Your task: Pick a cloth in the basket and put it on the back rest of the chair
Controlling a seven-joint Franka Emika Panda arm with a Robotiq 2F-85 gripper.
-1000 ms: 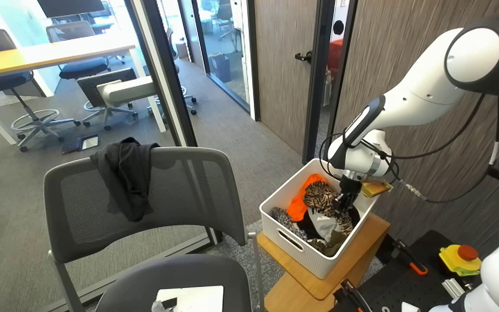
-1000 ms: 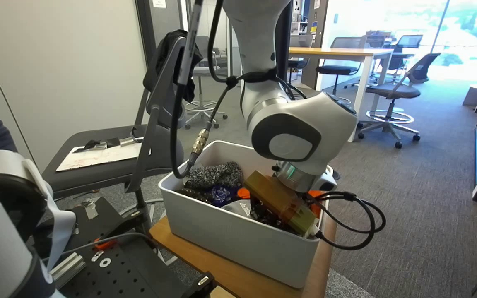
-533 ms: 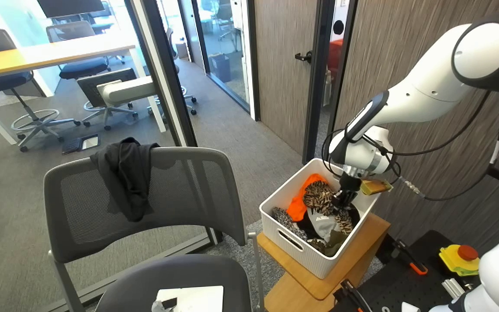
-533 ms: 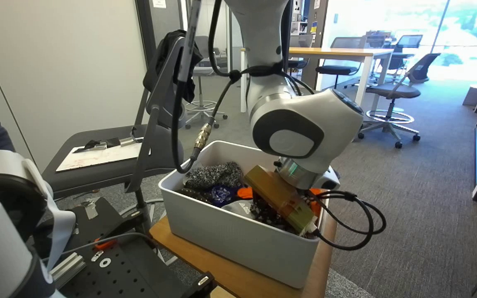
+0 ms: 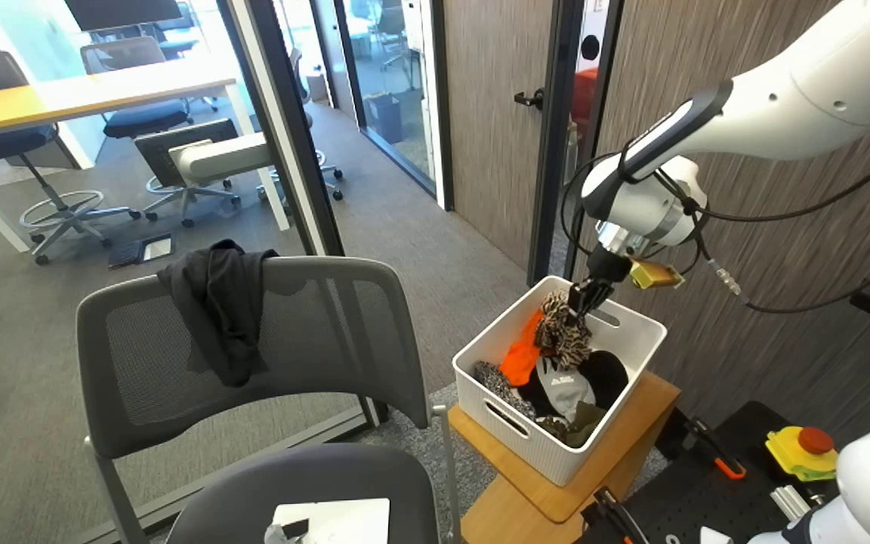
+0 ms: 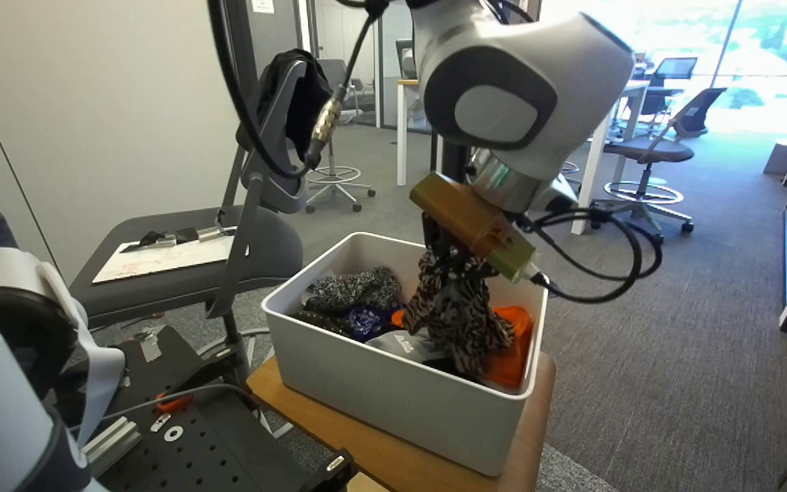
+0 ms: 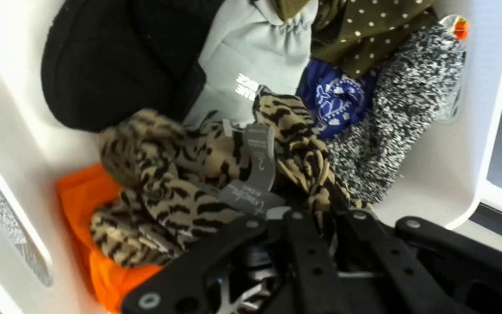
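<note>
The leopard-print cloth (image 5: 565,344) hangs bunched from my gripper (image 5: 577,302), its lower part still inside the white basket (image 5: 544,457). In an exterior view the cloth (image 6: 458,328) drapes below the gripper, whose fingers are partly hidden behind a yellow-brown box on the wrist. In the wrist view the fingers (image 7: 316,211) pinch a fold of the cloth (image 7: 177,200); a grey label shows beside them. The basket (image 6: 393,389) stands under the gripper. The grey chair (image 5: 337,332) stands beside it, with a black cloth (image 5: 216,302) over its backrest; the chair's backrest (image 6: 270,130) shows edge-on in an exterior view.
In the basket lie an orange cloth (image 5: 522,355), a grey cap (image 7: 251,65), a black cap (image 7: 107,65) and other fabrics. A white board (image 5: 348,521) lies on the seat. The basket rests on a wooden stand (image 5: 639,438). A red-and-yellow button (image 5: 801,453) sits nearby.
My gripper has risen from low inside the basket to about its rim, drawing the leopard-print cloth up. The black cap under it is now more exposed.
</note>
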